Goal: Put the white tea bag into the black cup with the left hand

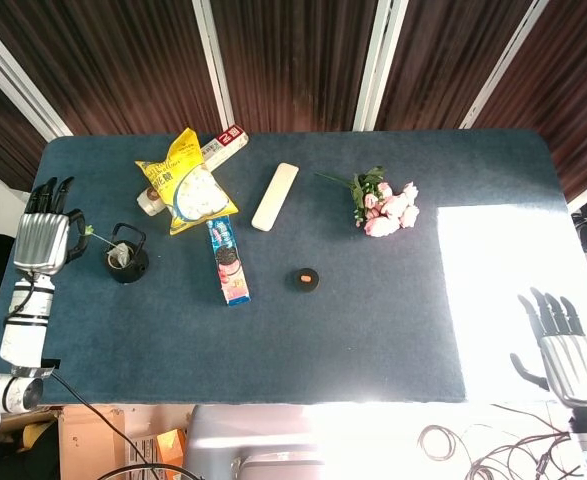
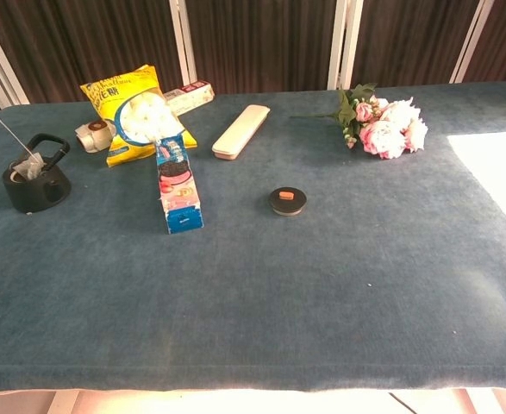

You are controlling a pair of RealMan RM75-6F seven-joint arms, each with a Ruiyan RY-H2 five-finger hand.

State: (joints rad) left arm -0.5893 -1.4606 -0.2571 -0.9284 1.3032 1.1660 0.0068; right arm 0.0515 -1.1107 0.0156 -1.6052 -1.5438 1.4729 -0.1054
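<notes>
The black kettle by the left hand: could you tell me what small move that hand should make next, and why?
Probably the left hand should lower the tea bag into the black kettle and let go of its tag. The hand sits beside the kettle at the table edge, apparently holding the tea bag by its tag, while the right hand lies open far off.

The blue-covered bench [image 1: 373, 330] carries a black kettle [image 1: 126, 258], marshmallow bag [image 1: 190, 187], cookie box [image 1: 228, 261], beige case [image 1: 275, 196], black lid [image 1: 307, 279] and pink bouquet [image 1: 385, 205].
</notes>
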